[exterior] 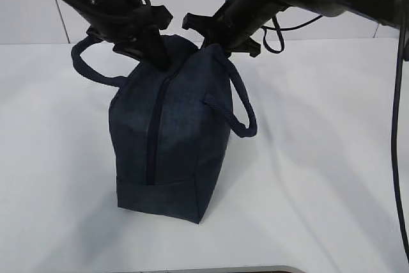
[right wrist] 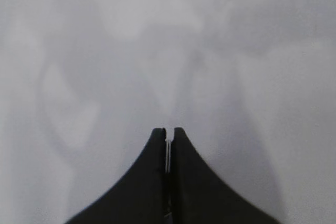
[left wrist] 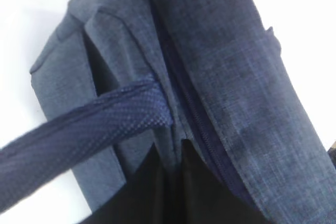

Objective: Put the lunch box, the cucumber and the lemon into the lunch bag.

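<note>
From my station, the left gripper (exterior: pixel 158 55) has its jaws together at the top edge of the lunch bag (exterior: pixel 167 133), beside the upper end of the zipper (exterior: pixel 152 139); in the left wrist view the black jaws meet on the bag fabric next to the zipper line. The left arm descends steeply from the upper left. The right gripper (right wrist: pixel 167 132) has its jaws pressed together with a thin pale strip showing in the slit between them; I cannot tell what that strip is. In the exterior view it sits at the bag's top right corner, the arm entering from the upper right. The bag stands upright on the white table (exterior: pixel 319 158), one handle (exterior: pixel 89 65) looping left, another handle (exterior: pixel 238 103) hanging right.
</note>
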Robot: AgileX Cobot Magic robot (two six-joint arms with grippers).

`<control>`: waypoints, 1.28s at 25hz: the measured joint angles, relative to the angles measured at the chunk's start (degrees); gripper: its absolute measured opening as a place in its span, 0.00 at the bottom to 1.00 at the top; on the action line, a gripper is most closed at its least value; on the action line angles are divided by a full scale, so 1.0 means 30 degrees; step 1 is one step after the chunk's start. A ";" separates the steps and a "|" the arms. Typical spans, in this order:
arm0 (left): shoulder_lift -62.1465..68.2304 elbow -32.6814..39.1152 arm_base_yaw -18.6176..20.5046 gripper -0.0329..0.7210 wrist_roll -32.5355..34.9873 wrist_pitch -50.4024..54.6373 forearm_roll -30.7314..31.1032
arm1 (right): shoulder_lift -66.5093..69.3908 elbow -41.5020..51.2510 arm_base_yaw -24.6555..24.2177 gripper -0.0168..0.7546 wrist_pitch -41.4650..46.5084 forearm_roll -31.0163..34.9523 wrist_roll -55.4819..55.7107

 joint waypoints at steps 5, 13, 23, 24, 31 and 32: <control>-0.0265 0.0000 0.0000 0.04 0.0000 0.0041 0.0217 | 0.0099 -0.0063 0.0000 0.03 0.0154 0.0125 0.0000; -0.0271 0.0000 0.0000 0.04 0.0000 0.0082 0.0291 | 0.0220 -0.0063 0.0000 0.03 0.0277 -0.0054 0.0000; -0.0303 0.0000 0.0000 0.04 0.0000 0.0304 0.0333 | 0.0269 -0.0521 0.0000 0.03 0.0831 -0.0609 0.0000; -0.0312 0.0000 0.0000 0.04 0.0000 0.0347 0.0369 | 0.0265 -0.0874 0.0000 0.03 0.1136 -0.0841 0.0000; -0.0384 0.0000 0.0000 0.07 0.0000 0.0563 0.0898 | 0.0278 -0.3994 -0.0071 0.28 0.3974 -0.4497 -0.0035; -0.0384 0.0000 0.0000 0.09 0.0000 0.0597 0.0898 | 0.0278 -0.4450 -0.0071 0.34 0.4456 -0.4906 -0.0035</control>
